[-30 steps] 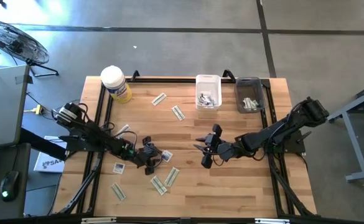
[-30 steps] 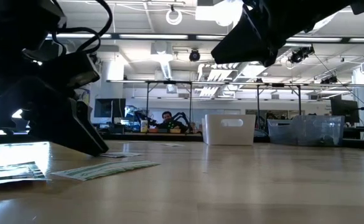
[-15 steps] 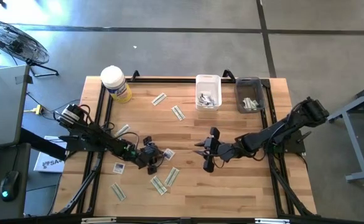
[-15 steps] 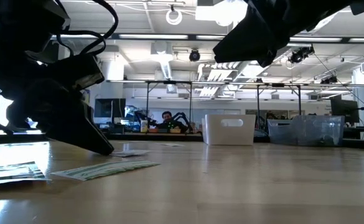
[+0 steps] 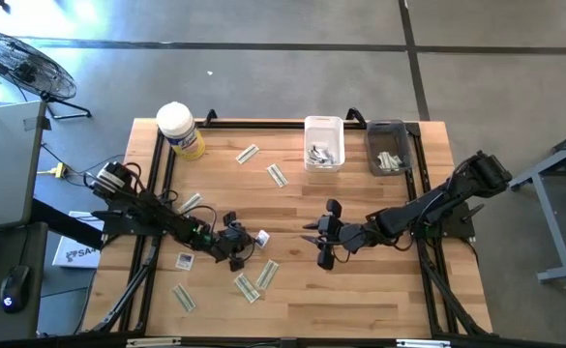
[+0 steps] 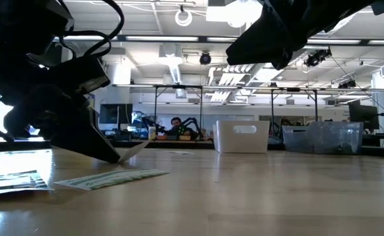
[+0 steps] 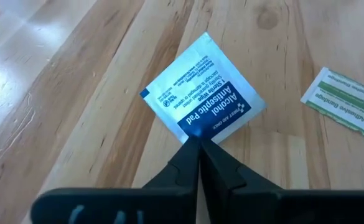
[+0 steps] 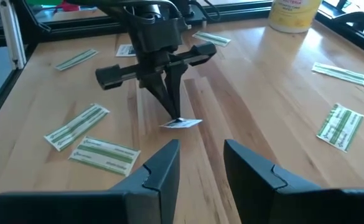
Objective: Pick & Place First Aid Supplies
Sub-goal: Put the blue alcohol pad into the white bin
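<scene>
My left gripper [image 5: 247,242] is shut on a square white packet with a blue mark [image 7: 200,93], left of the table's middle. It also shows in the right wrist view [image 8: 183,123] and the low view [image 6: 138,148]. My right gripper [image 5: 319,239] hangs open and empty to the packet's right, its fingers [image 8: 167,167] pointing toward it. Pale green-and-white strips [image 5: 266,275] [image 5: 278,175] and another square packet [image 5: 185,261] lie flat on the wooden table. My left gripper pinches the packet's blue corner [image 7: 196,132] between its two fingertips. The fingers come from above, slanting down. The packet sticks out past the fingertips toward the table's right, and its free end [image 6: 149,141] is tipped up off the table.
A yellow tub with a white lid [image 5: 179,130] stands at the far left corner. A white bin [image 5: 323,142] and a grey bin [image 5: 387,147], both holding packets, stand at the far edge. More strips lie near the front left [image 5: 184,298] [image 5: 247,287].
My left gripper has closed on the packet's corner and has come down a little. The packet lay flat on the table before; now its free end is tipped up. My right gripper has drifted slightly toward the table's near edge.
</scene>
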Robot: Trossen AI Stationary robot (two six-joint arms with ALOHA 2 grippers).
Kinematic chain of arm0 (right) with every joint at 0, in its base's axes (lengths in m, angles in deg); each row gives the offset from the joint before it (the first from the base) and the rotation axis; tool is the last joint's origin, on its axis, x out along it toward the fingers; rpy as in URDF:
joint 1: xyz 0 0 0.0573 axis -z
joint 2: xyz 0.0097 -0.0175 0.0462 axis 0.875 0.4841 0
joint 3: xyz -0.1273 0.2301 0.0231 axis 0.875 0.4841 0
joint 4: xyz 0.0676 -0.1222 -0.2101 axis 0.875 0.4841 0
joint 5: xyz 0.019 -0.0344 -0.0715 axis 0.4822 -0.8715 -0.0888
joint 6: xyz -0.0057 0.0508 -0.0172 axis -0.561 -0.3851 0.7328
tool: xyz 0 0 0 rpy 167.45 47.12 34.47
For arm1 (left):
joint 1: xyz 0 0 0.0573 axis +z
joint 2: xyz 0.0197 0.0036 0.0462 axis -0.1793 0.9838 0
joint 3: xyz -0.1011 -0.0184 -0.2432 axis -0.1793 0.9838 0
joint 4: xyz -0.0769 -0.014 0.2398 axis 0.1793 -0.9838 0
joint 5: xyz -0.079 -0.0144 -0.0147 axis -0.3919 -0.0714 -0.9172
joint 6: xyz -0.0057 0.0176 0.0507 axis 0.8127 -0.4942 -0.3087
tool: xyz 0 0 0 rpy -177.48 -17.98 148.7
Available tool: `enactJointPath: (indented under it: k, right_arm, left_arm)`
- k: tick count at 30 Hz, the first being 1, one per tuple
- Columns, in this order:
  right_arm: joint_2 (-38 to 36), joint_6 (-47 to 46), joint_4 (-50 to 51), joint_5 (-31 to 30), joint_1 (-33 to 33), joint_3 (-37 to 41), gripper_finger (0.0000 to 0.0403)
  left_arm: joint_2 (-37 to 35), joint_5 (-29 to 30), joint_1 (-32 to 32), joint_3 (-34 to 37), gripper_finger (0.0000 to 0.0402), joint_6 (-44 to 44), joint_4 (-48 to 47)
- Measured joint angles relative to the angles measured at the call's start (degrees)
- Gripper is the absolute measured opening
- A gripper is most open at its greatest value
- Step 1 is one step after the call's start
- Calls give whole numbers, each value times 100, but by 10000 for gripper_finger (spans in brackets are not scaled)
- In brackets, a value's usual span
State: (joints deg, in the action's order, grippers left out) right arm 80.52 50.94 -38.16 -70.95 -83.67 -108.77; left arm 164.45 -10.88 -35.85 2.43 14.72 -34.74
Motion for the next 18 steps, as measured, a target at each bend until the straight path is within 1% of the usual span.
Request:
enactJointPath:
  k: [3,5,7,13,16,18]
  right_arm:
    - [0,0,0,-29,4,0,118]
    - [0,0,0,-31,13,0,118]
    - [0,0,1,-35,13,0,118]
    - [0,-5,-26,-46,13,0,118]
    - [0,-10,-31,-46,13,0,118]
    - [0,-21,-34,-45,13,0,118]
  left_arm:
    - [-203,-35,4,6,13,-86,-92]
    - [-322,-28,2,-10,24,-178,-150]
    - [-379,-26,2,-87,42,-243,-213]
    - [-396,160,2,-405,112,-503,-135]
    - [-272,367,2,-508,138,-635,-95]
    - [-108,391,7,-540,151,-581,-60]
